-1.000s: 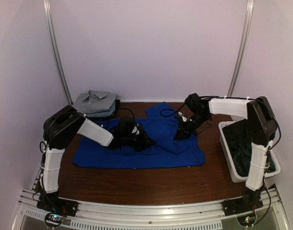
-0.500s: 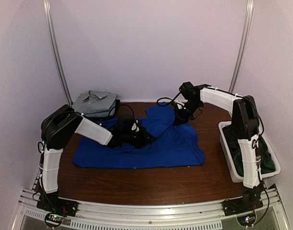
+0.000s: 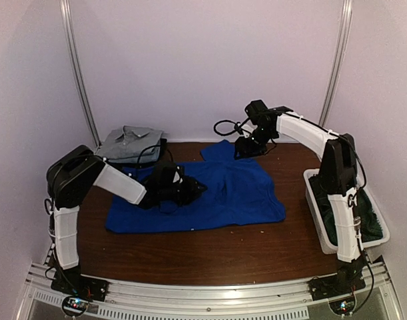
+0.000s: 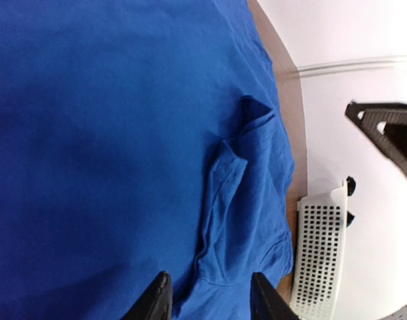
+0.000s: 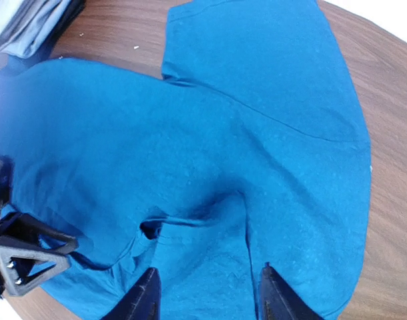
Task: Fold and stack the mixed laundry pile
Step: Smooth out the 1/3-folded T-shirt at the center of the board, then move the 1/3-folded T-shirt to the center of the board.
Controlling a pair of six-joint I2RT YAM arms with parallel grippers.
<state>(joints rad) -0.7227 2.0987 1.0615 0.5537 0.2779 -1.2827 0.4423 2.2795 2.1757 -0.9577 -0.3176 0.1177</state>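
Centre of table (image 3: pixel 210 257): spread garment (image 3: pixel 220 197); behind-left, folded stack (image 3: pixel 131 144); right, bin (image 3: pixel 314 200) holding cloth (image 3: pixel 371 224).

This looks like a robotics lab's test cell rather than a home. Plain white walls (image 3: pixel 203 67) box in a small dark wooden bench (image 3: pixel 210 257) and slim metal poles (image 3: pixel 78 80) rise at either side. A left arm (image 3: pixel 120 183) and a right arm (image 3: pixel 306 133) (white shells, black joints, cables exposed) stand on a slotted aluminium rail (image 3: pixel 210 297) at the near edge.
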